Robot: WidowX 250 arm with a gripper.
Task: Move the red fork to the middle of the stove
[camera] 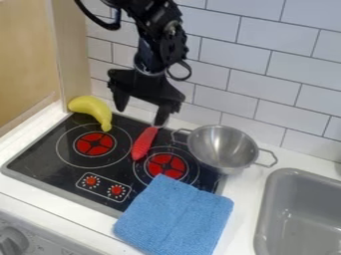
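A wall of white tiles [293, 69] spans the back, with a pale wooden panel [30, 64] at the upper left. Below it runs the white worktop [246, 199], bearing a black stove [50, 157] with two red-centred burners, one to the left and one nearer the right, and two small red dials [91, 181] printed along the front. The black robot arm [156, 35] comes in from the top edge and hangs over the stove's back. A grey sink [299, 214] takes up the lower right corner. A folded blue cloth [176, 214] covers the stove's front right corner and laps onto the worktop. A two-handled metal pot [223, 145] sits at the back right corner, partly beyond the stove's edge. The end effector [140, 112] points down with its fingers spread wide and nothing between them. A yellow banana [92, 109] lies over the back left corner. The red fork [144, 143] lies slantwise at the back, between the burners, its near end by the right burner's ring; its pale far end is right by one fingertip, though I cannot tell whether they touch.
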